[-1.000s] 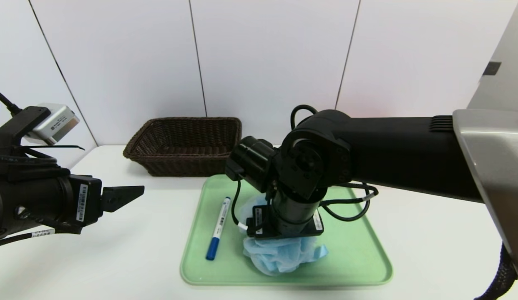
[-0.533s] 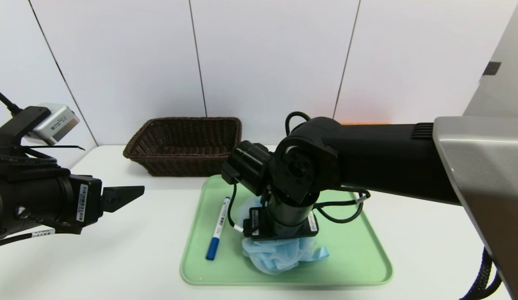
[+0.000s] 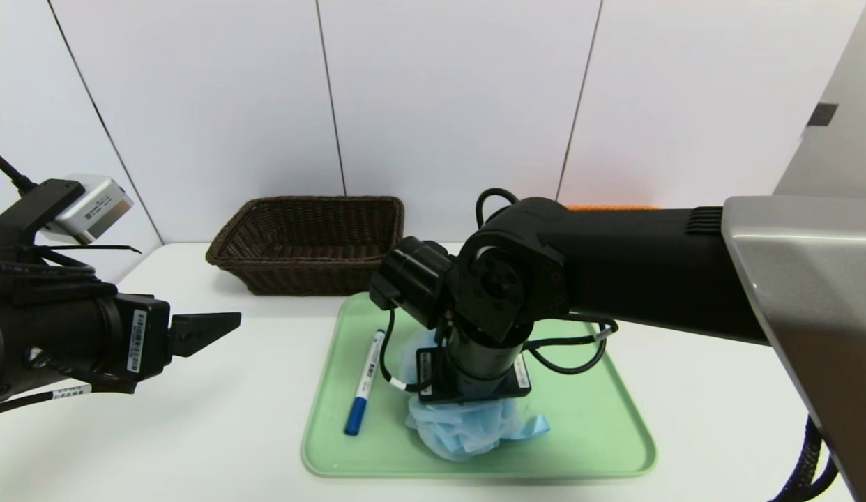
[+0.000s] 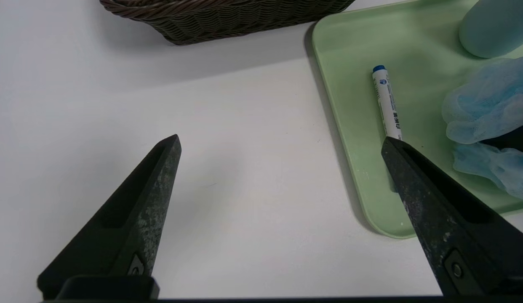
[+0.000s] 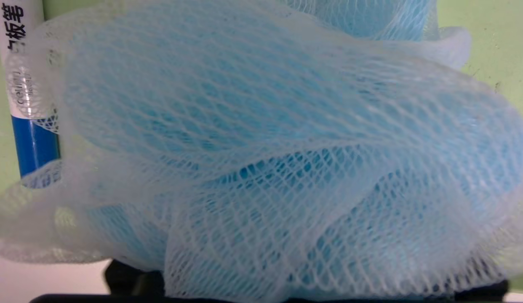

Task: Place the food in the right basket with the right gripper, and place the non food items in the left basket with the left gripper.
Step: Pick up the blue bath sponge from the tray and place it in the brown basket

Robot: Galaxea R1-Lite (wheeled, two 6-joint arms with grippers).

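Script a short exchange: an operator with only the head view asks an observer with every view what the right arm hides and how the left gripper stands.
Operator: What does the right arm hide on the tray?
Observer: A cup, beside the bath puff; the right gripper is in the puff's folds.
Operator: And the left gripper?
Observer: Open, nothing between its fingers, off to the tray's left.

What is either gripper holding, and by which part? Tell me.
The left gripper holds nothing. The right gripper is down in the mesh bath puff; whether it grips it cannot be told.
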